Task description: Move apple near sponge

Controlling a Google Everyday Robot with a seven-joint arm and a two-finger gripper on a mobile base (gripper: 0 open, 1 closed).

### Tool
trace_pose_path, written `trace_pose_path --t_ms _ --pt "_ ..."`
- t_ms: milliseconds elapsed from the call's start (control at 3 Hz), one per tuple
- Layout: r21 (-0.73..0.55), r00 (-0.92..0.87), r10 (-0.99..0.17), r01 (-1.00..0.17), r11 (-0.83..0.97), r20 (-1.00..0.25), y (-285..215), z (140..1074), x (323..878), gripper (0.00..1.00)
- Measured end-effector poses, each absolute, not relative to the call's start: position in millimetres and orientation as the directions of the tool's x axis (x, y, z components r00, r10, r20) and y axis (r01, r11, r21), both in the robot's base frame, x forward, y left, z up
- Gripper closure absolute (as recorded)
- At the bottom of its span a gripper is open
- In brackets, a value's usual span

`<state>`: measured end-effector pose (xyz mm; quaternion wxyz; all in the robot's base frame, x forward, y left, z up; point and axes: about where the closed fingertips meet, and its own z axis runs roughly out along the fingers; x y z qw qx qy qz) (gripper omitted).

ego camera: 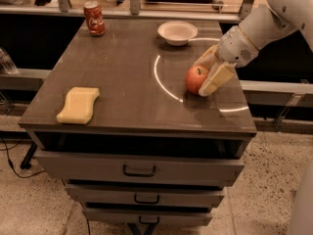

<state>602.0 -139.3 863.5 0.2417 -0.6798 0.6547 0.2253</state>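
Observation:
The red-orange apple [193, 79] sits on the right part of the dark tabletop [127, 77]. My gripper [201, 77] reaches in from the right and is open, with its pale fingers [215, 78] on either side of the apple's right half, low over the table. I cannot tell whether they touch the apple. The pale yellow sponge [78, 104] lies flat near the front left corner, far from the apple and the gripper.
A red soda can [94, 17] stands at the back left. A white bowl [177, 32] sits at the back, just behind the apple. The cabinet has drawers [139, 169] below its front edge. A railing runs behind the table.

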Motion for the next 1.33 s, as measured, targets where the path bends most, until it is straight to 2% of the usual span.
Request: trace_pose_path --t_ms 333,667,1000,1333 --pt "-0.01 0.049 -0.776 -0.998 -0.054 -0.628 -127 859 593 0.6" --pt "-0.011 0.059 -0.764 -0.998 -0.068 -0.643 -117 886 588 0.91" --pt "-0.073 0.106 -0.729 -0.994 -0.077 -0.676 -110 937 586 1.0" --pt "-0.095 0.119 -0.716 -0.993 -0.074 -0.688 -100 937 594 1.0"
